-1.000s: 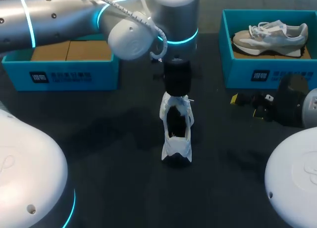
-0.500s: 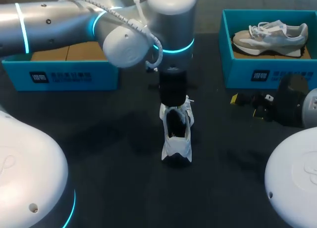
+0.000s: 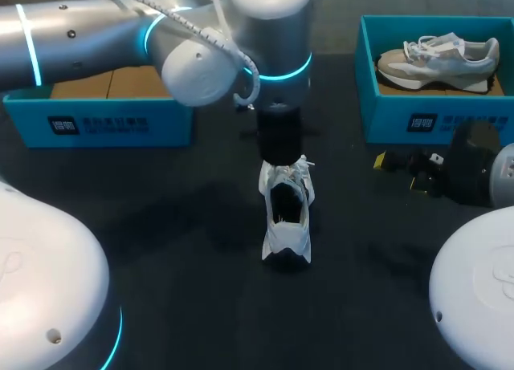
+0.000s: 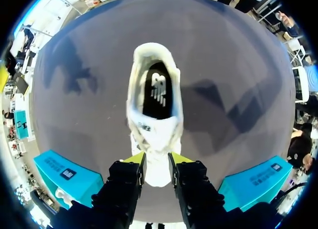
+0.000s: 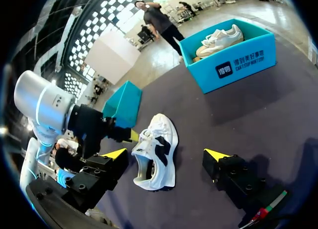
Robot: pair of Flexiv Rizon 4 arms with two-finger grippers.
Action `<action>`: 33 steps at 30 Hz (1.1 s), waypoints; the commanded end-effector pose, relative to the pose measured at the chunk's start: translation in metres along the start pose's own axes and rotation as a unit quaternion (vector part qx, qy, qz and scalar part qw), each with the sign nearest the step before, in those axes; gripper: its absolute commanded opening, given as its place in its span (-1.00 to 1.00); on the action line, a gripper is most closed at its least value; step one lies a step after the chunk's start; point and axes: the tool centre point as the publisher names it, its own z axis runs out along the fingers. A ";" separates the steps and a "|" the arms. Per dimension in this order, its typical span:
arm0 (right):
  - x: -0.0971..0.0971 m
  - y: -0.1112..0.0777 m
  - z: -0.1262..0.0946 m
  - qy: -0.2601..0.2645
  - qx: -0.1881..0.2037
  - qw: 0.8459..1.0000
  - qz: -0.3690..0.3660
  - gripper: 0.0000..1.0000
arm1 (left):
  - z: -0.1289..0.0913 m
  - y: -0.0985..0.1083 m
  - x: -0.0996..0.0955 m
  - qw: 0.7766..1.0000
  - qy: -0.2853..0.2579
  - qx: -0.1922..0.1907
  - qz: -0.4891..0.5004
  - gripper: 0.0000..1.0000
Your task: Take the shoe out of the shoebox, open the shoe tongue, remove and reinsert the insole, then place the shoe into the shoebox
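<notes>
A white sports shoe (image 3: 287, 217) is lying on the dark worktop (image 3: 177, 250), between the two boxes and well apart from both. Its heel is turned toward the robot and its opening is facing up. The left hand (image 4: 156, 159) is being held over the front end of the shoe. Its two yellow-tipped fingers are being held partly closed on the white laced part, just beside the white tongue (image 4: 153, 132). This grip is probably being used to pin the shoe in place and to take the tongue, so that the opening can be widened.

The black insole (image 4: 158, 90) is lying inside the shoe, so the tongue step is judged to be the one in hand and the insole is not yet taken out. The right hand (image 5: 165, 154) is being held well above the worktop, off to the side of the shoe, with its fingers spread wide. The shoe is lying ahead of it and is not being touched. This hand is most likely being held ready for the insole.

An open turquoise cardboard shoebox (image 3: 24, 105) on the left side is showing only a brown lining, and it is probably being left open for the shoe's return. A second turquoise shoebox (image 3: 377, 105) on the right is holding a grey and white sneaker (image 3: 438, 61).

As for writing, a dark label with white print (image 3: 96, 125) is being shown on the front wall of each box. A white logo is showing on the insole and a small tab on the tongue. None of this is being read off.
</notes>
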 end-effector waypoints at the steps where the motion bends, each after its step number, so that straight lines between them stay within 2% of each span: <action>1: -0.004 0.001 -0.002 0.005 0.204 0.979 0.005 1.00 | 0.011 0.001 -0.018 1.000 0.000 0.005 0.003 -0.44; 3: -0.004 0.001 -0.002 0.005 0.204 0.979 0.005 1.00 | 0.015 -0.005 -0.023 1.000 -0.002 0.013 0.008 -0.47; 8: -0.004 0.001 -0.002 0.005 0.204 0.979 0.005 1.00 | 0.016 -0.014 -0.020 1.000 0.001 0.020 0.010 -0.48; 9: -0.004 0.001 -0.002 0.005 0.204 0.979 0.005 1.00 | 0.015 -0.022 -0.011 1.000 0.008 0.026 0.012 -0.46; 11: -0.004 0.001 -0.002 0.005 0.204 0.979 0.005 1.00 | 0.015 -0.023 -0.010 1.000 0.010 0.027 0.012 -0.46; 12: -0.004 0.001 -0.002 0.005 0.204 0.979 0.005 1.00 | 0.013 -0.030 0.000 0.999 0.016 0.031 0.008 -0.46; 15: -0.004 0.001 -0.002 0.005 0.204 0.979 0.005 1.00 | 0.010 -0.036 0.008 0.999 0.018 0.034 0.000 -0.45; 22: -0.004 0.001 -0.002 0.005 0.204 0.979 0.005 1.00 | 0.008 -0.046 0.016 0.999 0.019 0.037 -0.021 -0.47; 28: -0.004 0.001 -0.002 0.005 0.204 0.979 0.005 1.00 | -0.002 -0.046 0.010 0.994 0.024 0.015 -0.109 -0.49; 30: -0.004 0.001 -0.002 0.005 0.204 0.979 0.005 1.00 | -0.006 -0.046 0.010 0.988 0.025 0.013 -0.155 -0.45; 31: -0.004 0.001 -0.002 0.005 0.204 0.979 0.005 1.00 | -0.009 -0.048 0.011 0.979 0.042 0.009 -0.198 -0.40; 32: -0.004 0.001 -0.002 0.005 0.204 0.979 0.005 1.00 | -0.011 -0.051 0.012 0.973 0.040 0.019 -0.226 -0.40; 33: -0.004 0.001 -0.002 0.005 0.204 0.979 0.005 1.00 | -0.013 -0.053 0.013 0.970 0.050 0.009 -0.237 -0.44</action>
